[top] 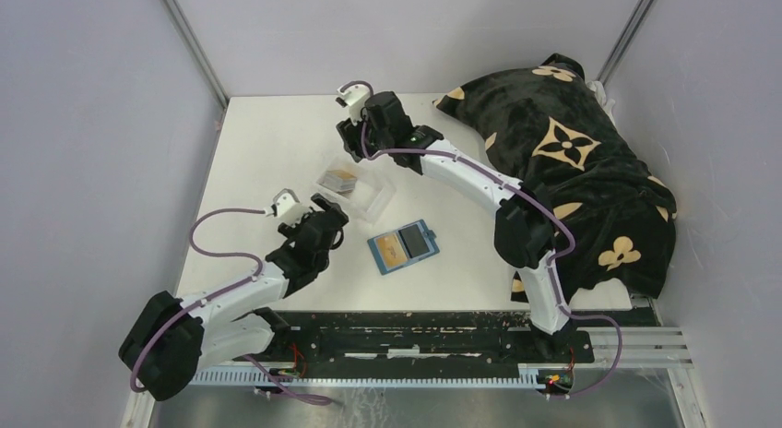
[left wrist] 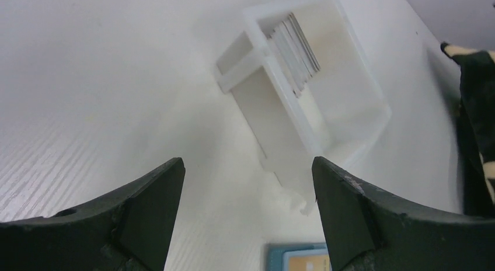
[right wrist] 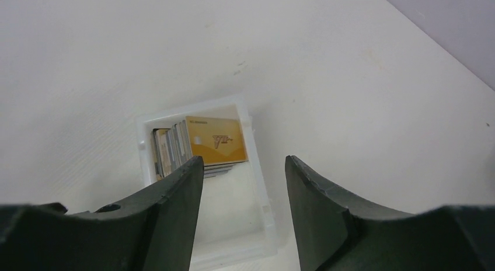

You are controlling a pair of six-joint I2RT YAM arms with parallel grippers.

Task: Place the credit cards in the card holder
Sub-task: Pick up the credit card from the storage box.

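The credit cards [top: 339,178] stand as a leaning stack in a clear plastic tray [top: 371,203] at mid table; a gold card faces up in the right wrist view [right wrist: 217,139], and their edges show in the left wrist view [left wrist: 295,56]. The teal card holder [top: 403,246] lies open, a tan and a dark card on its pockets; its corner shows in the left wrist view [left wrist: 279,256]. My right gripper [top: 353,149] is open above the tray's far end [right wrist: 244,159]. My left gripper [top: 337,221] is open and empty, near the tray's near end [left wrist: 248,166].
A black blanket with tan flower prints [top: 572,170] is heaped over the table's right side and shows at the left wrist view's right edge [left wrist: 478,90]. Grey walls close in the left, back and right. The tray [left wrist: 350,107] has no inner divider.
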